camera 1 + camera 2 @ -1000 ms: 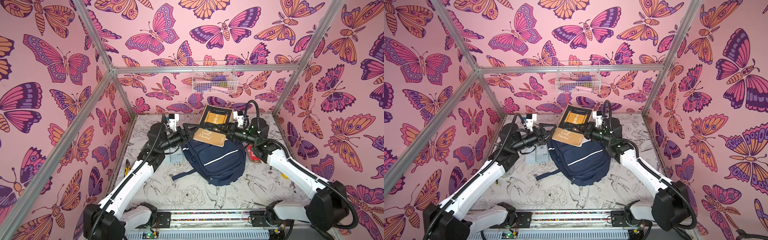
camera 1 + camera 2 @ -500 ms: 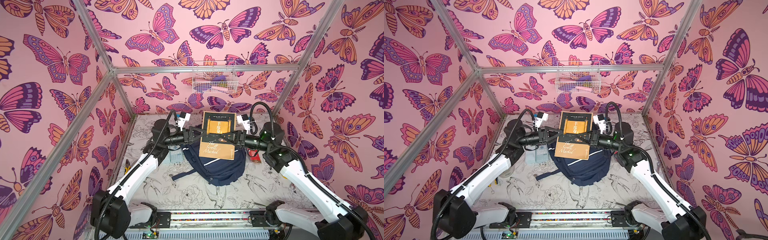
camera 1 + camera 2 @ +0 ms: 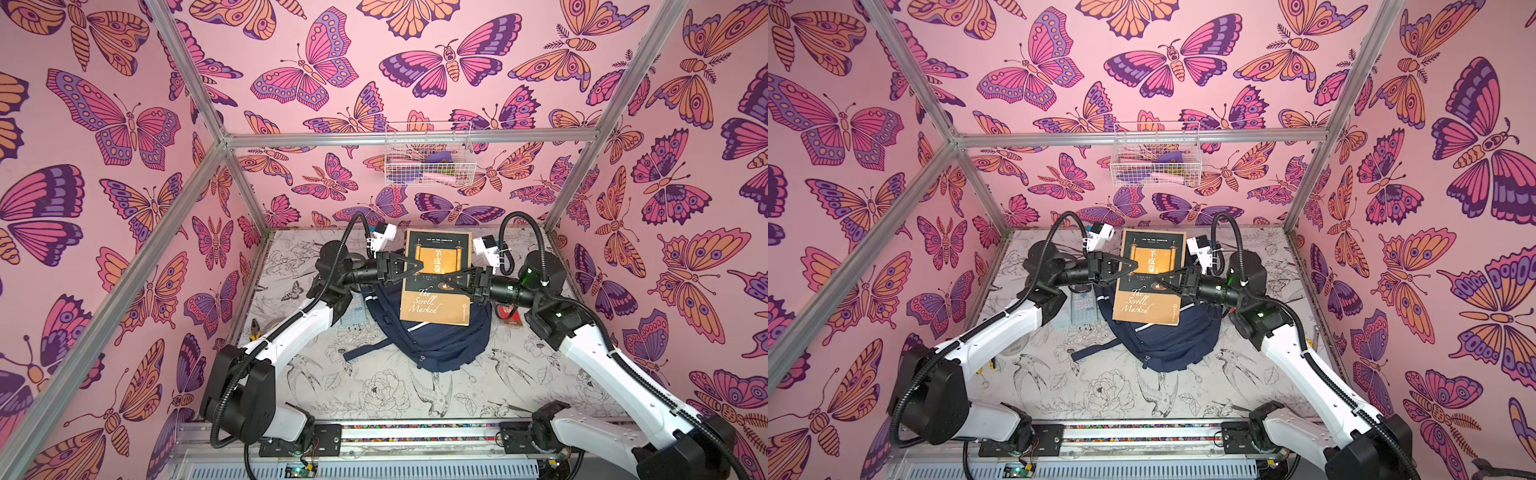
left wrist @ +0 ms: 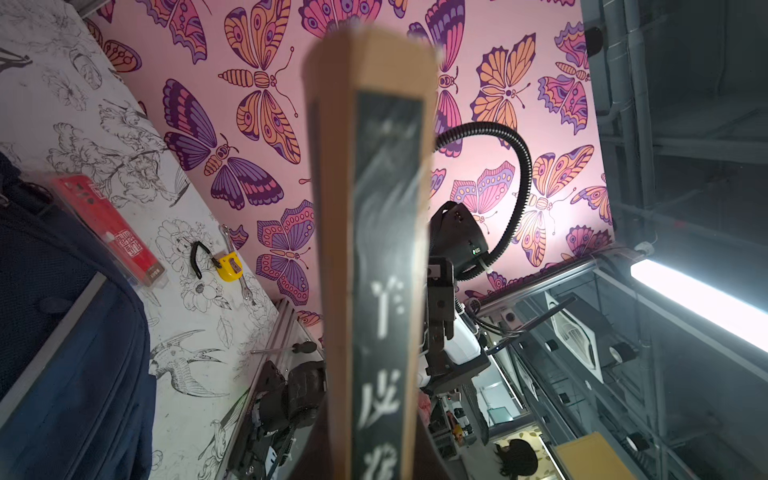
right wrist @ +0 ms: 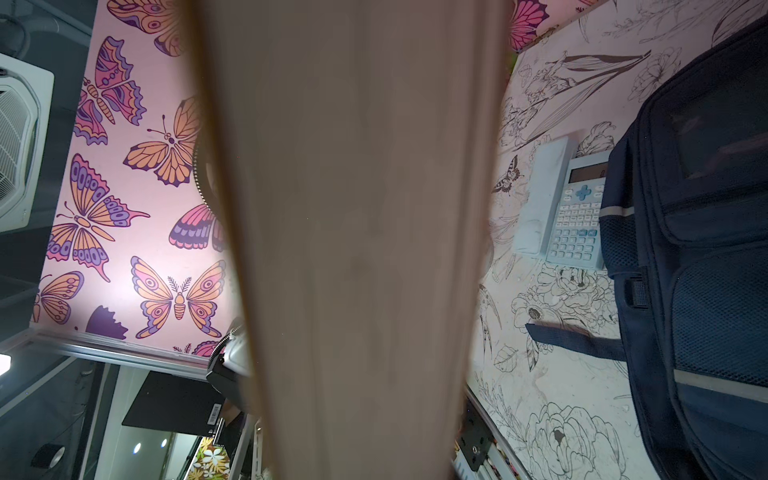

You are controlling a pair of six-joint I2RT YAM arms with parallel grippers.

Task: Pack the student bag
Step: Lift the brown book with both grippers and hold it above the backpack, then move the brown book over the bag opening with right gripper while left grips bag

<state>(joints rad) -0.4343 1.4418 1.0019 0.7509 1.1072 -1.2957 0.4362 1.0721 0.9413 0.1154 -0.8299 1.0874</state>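
A large navy-blue fabric backpack with pale reflective stripes [image 3: 440,345] [image 3: 1167,345] lies flat in the middle of the white table printed with line-drawn flowers and birds [image 3: 374,386]. One dark strap trails out from it toward the left arm's side.

Above the backpack's far half, a black-and-tan paperback book [image 3: 432,307] [image 3: 1144,305] hangs in the air with its cover facing up, clear of the fabric. The left gripper [image 3: 419,267] [image 3: 1133,264] is pinched on the paperback book's spine edge, and that blurred spine [image 4: 382,249] fills the middle of the left wrist view. The right gripper [image 3: 445,279] [image 3: 1158,281] is clamped on the opposite edge, and the pale page block [image 5: 357,249] takes up most of the right wrist view.

A light-blue pocket calculator [image 3: 1082,307] [image 5: 577,216] lies just beside the backpack [image 5: 706,249] on the left arm's side. A flat red plastic packet [image 3: 509,316] [image 4: 108,228] lies just beside it on the right arm's side. A white wire basket [image 3: 428,156] hangs on the back wall.
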